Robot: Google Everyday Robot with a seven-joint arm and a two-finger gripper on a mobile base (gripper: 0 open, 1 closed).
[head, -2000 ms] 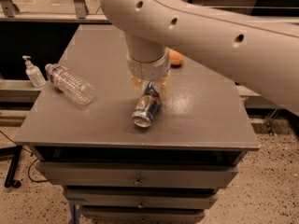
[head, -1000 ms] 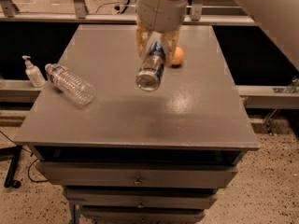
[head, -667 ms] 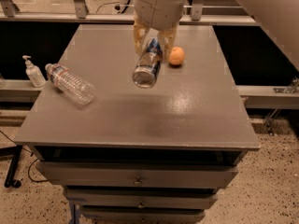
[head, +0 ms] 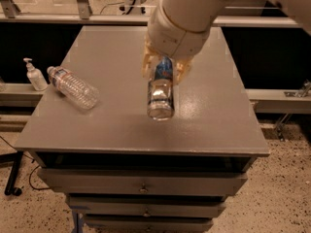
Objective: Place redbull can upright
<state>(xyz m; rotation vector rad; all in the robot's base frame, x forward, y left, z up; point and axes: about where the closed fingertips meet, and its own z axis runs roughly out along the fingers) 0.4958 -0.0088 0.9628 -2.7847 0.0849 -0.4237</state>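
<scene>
Two bottles sit left of the redbull can (head: 160,95). Farthest left, a small pump bottle (head: 33,75) stands upright just past the edge of the counter (head: 116,125). Nearer the can, a clear water bottle (head: 73,87) lies on its side on the counter, well apart from the can and out of the way of the work.

The can itself hangs in the end effector (head: 163,71), whose pale fingers (head: 146,62) are clamped on the can's upper part, one on each side. It looks to be held clear of the counter, tilted, with its lower, silvery end pointing toward me rather than straight down. I judge it is held aloft so the wrist can turn it upright before setting it down on the counter beneath.

Whether that near end is the pull-tab top or the base, I cannot make out. The gap between can and counter is also hard to gauge.

Right of the can, the bulky white arm (head: 194,13) runs up and out of view at the top corner. It covers the back of the counter behind the can, so anything there is hidden.
</scene>
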